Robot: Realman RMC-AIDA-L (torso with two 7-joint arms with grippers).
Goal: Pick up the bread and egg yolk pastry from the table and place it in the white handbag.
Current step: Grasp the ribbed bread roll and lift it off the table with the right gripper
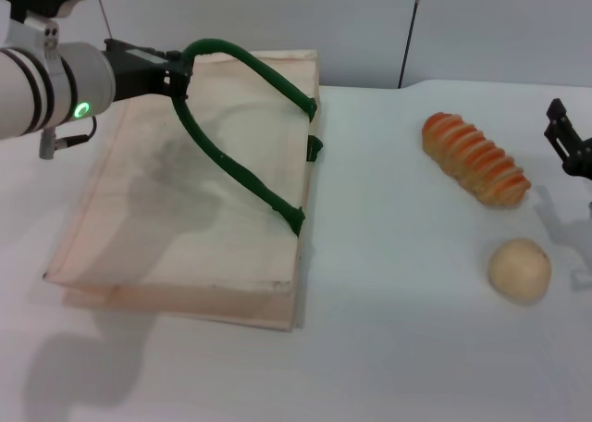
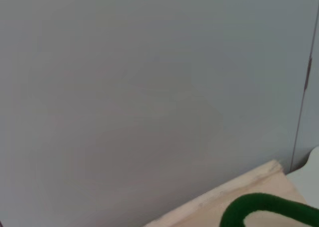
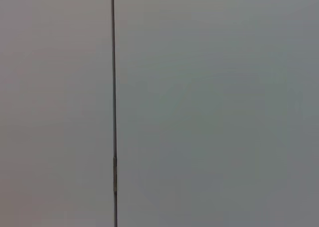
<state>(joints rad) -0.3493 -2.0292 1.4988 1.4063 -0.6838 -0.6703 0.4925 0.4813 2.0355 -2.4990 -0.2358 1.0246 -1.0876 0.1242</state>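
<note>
The white handbag [image 1: 176, 228] lies flat on the table's left side. My left gripper [image 1: 176, 73] is shut on the upper green handle [image 1: 236, 56] and holds it lifted above the bag; that handle [image 2: 269, 209] also shows in the left wrist view. The bread [image 1: 474, 158], a striped orange and tan loaf, lies at the right. Nearer the front sits the egg yolk pastry [image 1: 520, 269], a pale round ball. My right gripper [image 1: 566, 142] hovers at the right edge, just beyond the bread, touching nothing.
The white table [image 1: 388, 348] stretches between the bag and the food. A grey wall [image 1: 370, 24] with a vertical seam stands behind; the right wrist view shows only that wall.
</note>
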